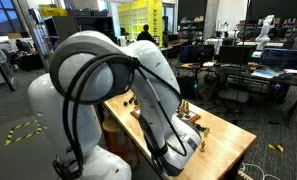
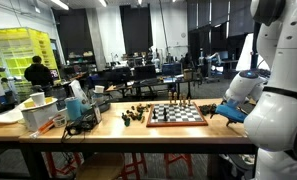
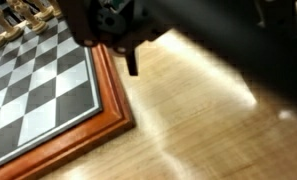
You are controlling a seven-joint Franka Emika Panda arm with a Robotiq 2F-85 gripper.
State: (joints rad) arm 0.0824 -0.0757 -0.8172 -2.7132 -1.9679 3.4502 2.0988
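A chessboard [image 2: 176, 115] with a reddish wooden frame lies on the wooden table [image 2: 108, 132]. Chess pieces [image 2: 138, 116] stand in a cluster off its left edge, and others stand along the board's far rows [image 3: 18, 15]. My gripper [image 2: 226, 112] hovers low over bare table just past the board's right edge. In the wrist view one dark finger [image 3: 131, 62] hangs down beside the board's frame [image 3: 113, 95]; the other finger is lost in a dark blur. Nothing is between them and the gripper is open. In an exterior view my white arm [image 1: 98, 70] hides most of the board.
A white bucket [image 2: 38, 110], a blue bottle [image 2: 76, 100] and some clutter sit at the table's left end. Light bare wood [image 3: 198, 130] stretches beside the board. Desks, monitors and a standing person [image 2: 35, 72] fill the room behind.
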